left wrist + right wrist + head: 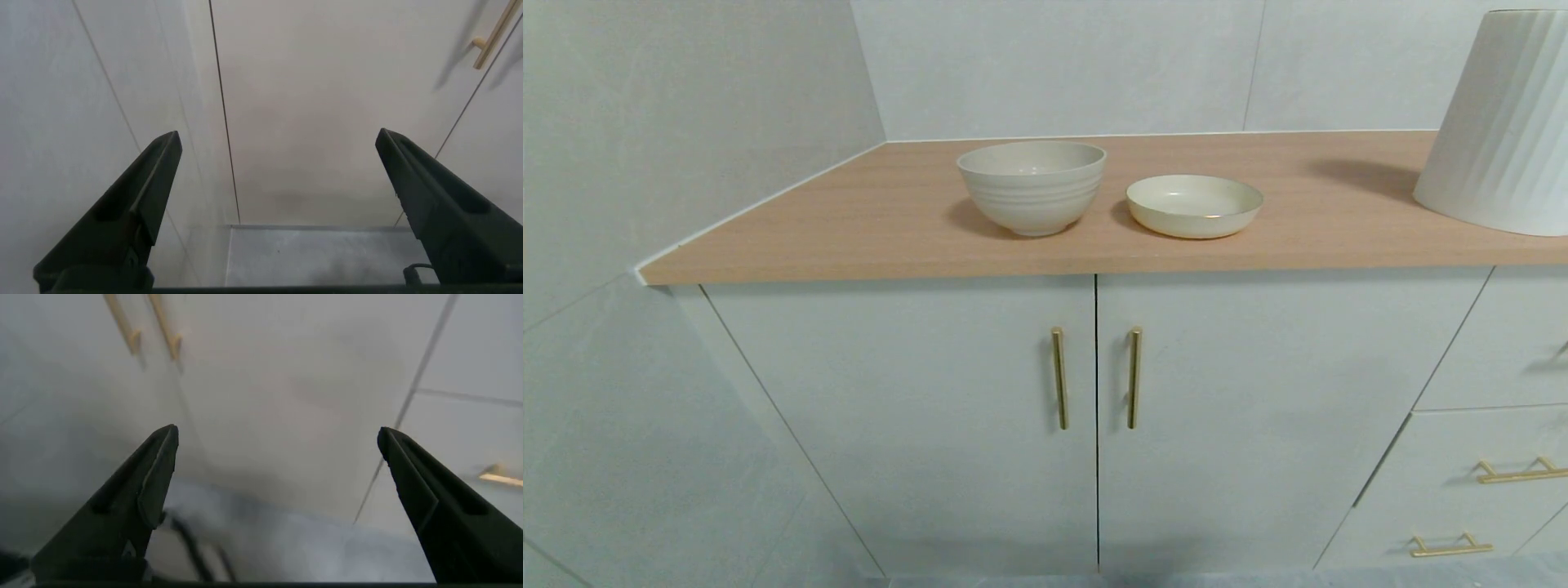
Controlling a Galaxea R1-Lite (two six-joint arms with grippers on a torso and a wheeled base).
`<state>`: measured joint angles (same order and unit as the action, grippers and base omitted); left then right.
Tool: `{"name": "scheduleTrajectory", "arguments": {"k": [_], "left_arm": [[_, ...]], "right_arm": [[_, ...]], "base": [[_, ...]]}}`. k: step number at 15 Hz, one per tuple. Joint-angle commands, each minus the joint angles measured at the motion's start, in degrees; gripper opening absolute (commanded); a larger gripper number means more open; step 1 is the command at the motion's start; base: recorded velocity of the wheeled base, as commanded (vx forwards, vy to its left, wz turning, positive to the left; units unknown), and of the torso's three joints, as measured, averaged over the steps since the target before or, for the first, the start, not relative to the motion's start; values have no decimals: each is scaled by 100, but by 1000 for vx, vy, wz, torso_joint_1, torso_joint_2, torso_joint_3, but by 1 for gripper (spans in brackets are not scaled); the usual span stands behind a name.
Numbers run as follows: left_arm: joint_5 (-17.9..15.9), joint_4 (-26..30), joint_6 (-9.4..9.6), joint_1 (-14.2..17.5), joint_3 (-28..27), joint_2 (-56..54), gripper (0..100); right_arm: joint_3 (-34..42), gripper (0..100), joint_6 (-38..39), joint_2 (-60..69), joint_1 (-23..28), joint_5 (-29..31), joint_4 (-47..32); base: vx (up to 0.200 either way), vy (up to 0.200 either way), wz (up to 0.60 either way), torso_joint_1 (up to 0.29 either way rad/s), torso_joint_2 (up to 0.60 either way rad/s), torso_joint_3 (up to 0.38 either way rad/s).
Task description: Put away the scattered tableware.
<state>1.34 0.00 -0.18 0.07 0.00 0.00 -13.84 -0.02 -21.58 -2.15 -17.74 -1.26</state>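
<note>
Wood countertop (849,224), tiled corner; cabinet doors (915,425) shut below. Bowl (1032,186), smaller dish (1194,205) just beside it, near front edge: clumsy reach could knock either off. Left gripper (278,139), right gripper (278,431) spread wide, empty, low before doors.

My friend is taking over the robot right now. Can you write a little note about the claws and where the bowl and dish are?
Left claw: open, holding nothing, down low facing the cabinet front.
Right claw: open, holding nothing, also low by the cabinet front.
Things: the bowl and the shallow dish sit upright side by side on the countertop, close together but apart, bowl to the left.
Done: nothing put away; the cabinet doors below are shut.
Left: probably open a door, then put away both pieces.
</note>
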Motion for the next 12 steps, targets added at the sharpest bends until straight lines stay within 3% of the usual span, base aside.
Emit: {"name": "scheduleTrajectory", "arguments": {"k": [1,3,5,6,7,9,12], "left_arm": [[7,0,1,1,0,0,100],[7,0,1,1,0,0,100],[7,0,1,1,0,0,100],[7,0,1,1,0,0,100],[-2,0,9,1,0,0,100],[7,0,9,10,0,0,100],[7,0,9,10,0,9,100]], "right_arm": [[-893,100,29,-2395,-787,-151,55],[-1297,100,73,-3625,-1561,-151,662],[-1420,100,73,-4610,-1930,-151,1585],[-1526,100,64,-5498,-2150,-133,2604],[-1684,100,73,-6025,-2282,-125,3140],[-2097,100,196,-6543,-2545,-116,3334],[-2985,100,1057,-6992,-3169,-142,3087]], "base": [[0,0,0,0,0,0],[0,0,0,0,0,0],[0,0,0,0,0,0],[0,0,0,0,0,0],[0,0,0,0,0,0],[0,0,0,0,0,0],[0,0,0,0,0,0]]}}
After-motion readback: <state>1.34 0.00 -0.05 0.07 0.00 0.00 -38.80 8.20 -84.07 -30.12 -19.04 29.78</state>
